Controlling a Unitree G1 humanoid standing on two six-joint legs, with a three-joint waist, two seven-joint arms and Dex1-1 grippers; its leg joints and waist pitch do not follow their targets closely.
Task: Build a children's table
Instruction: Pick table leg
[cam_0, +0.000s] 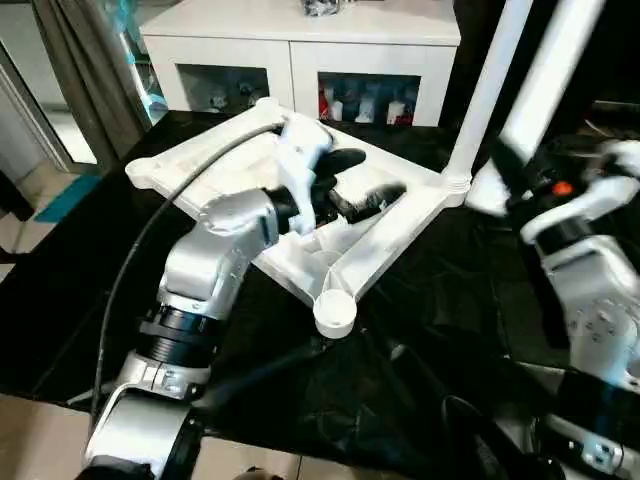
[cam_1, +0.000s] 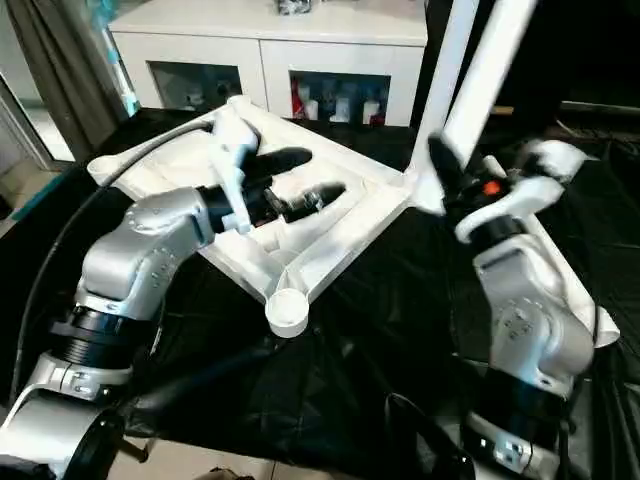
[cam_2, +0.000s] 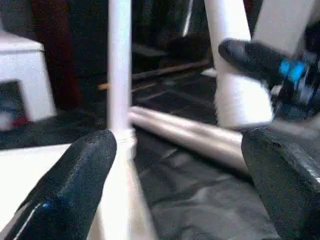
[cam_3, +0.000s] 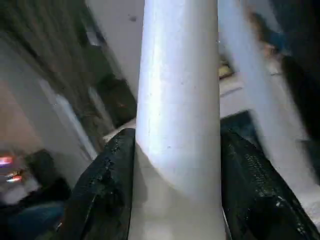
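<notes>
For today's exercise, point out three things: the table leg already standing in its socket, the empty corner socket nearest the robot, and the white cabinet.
Standing leg (cam_0: 487, 90), left eye view, mid-shaft.
Empty corner socket (cam_0: 335, 312), left eye view, rim.
White cabinet (cam_0: 300, 25), left eye view, top surface.

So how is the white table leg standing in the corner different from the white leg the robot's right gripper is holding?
The slim white plastic leg stands seated in a rounded corner socket of the white upturned tabletop, and no gripper touches it. The other white tube leg is clamped between the right gripper's black fingers and leans away from the seated one, off the tabletop's corner. The open left gripper holds nothing. Both legs are long, white, round tubes.
</notes>
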